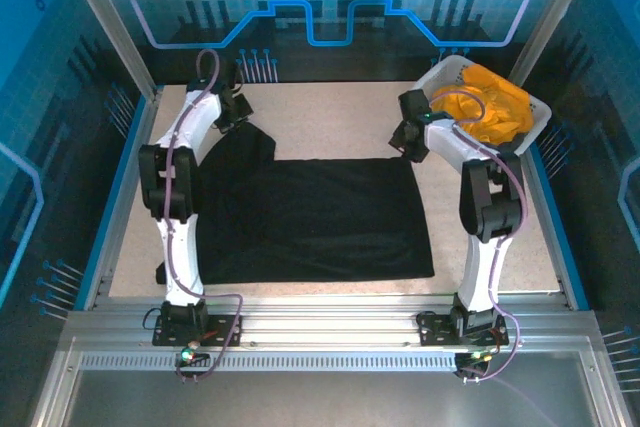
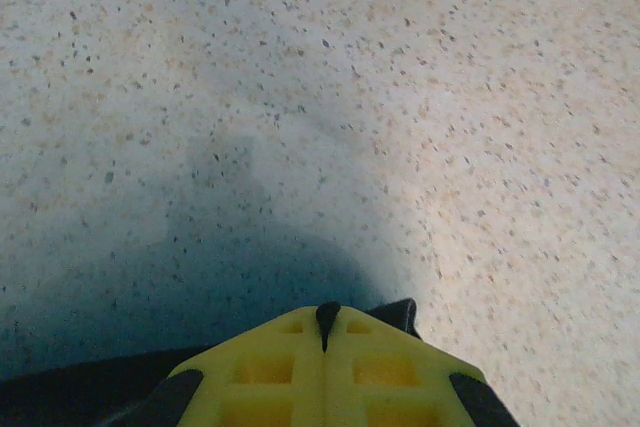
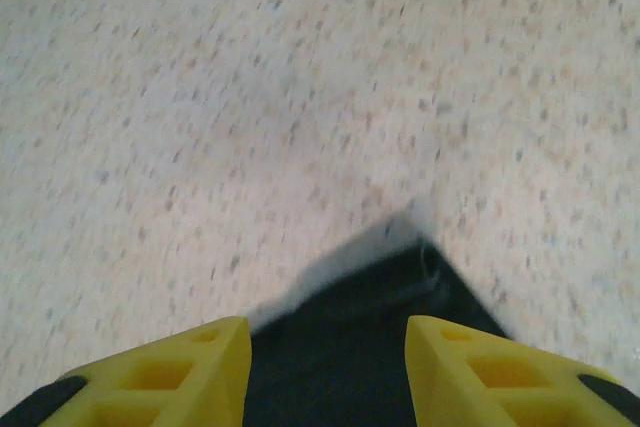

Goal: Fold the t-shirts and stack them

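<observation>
The black t-shirt [image 1: 320, 217] lies spread flat across the middle of the table [image 1: 330, 117], its near hem close to the table's front edge; its far left corner is drawn up into a dark peak that runs toward the left gripper [image 1: 235, 107], while the rest stays smooth and roughly square; the orange-yellow t-shirts [image 1: 490, 107] sit bunched in a heap inside the white basket [image 1: 436, 72] at the far right corner of the table, well apart from the black one

From the left wrist, the left gripper [image 2: 328, 315] has its yellow fingers [image 2: 270, 367] pressed tight together with no gap between them, and black cloth [image 2: 60, 397] shows at both sides of them, so they look clamped on that corner of the black t-shirt; a shadow falls on the speckled surface just ahead

From the right wrist, the right gripper [image 3: 328, 337] has its yellow fingers [image 3: 190, 367] standing apart, one on each side of a pointed corner of the black t-shirt [image 3: 380, 297]; the cloth lies between them and I cannot tell whether either finger touches it; from above, the right gripper [image 1: 408, 142] sits just at the shirt's far right corner, between the shirt and the basket

Both arms reach out from their bases on the metal rail [image 1: 320, 332] at the near edge, the left one along the shirt's left side, the right one along its right
</observation>
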You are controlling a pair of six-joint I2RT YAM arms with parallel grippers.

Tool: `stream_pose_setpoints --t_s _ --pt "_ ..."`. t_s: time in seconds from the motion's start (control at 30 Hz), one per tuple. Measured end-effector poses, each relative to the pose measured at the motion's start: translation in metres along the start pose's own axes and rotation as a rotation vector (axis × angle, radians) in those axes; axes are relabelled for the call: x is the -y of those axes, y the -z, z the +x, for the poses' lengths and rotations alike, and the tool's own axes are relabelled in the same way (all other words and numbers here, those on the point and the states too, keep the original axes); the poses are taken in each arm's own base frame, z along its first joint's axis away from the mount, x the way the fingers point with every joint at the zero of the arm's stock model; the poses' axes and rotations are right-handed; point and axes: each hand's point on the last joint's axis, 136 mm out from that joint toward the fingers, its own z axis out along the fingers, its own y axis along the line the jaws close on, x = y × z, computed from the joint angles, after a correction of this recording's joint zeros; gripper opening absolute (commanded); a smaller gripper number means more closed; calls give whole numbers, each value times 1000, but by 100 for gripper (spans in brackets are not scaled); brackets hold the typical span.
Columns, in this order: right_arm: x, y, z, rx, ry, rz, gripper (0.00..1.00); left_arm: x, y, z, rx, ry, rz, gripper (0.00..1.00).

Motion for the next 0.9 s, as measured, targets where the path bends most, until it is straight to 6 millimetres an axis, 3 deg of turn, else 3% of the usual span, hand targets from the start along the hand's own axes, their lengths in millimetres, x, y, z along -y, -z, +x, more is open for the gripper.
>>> stream_pose_setpoints --t_s 0.2,0.47,0.63,0.83,0.9 --pt "10 -25 5 -52 24 73 45 -7 8 18 -38 0 10 0" --pt "23 -40 18 -109 32 135 42 -10 12 35 -85 21 29 0" --pt "18 -45 13 -124 34 137 29 -7 25 34 -72 26 52 0" --pt "21 -45 16 -142 38 145 2 -5 39 33 -58 24 71 0" --pt "22 -43 16 -143 33 144 0 -7 44 36 -55 24 72 0"
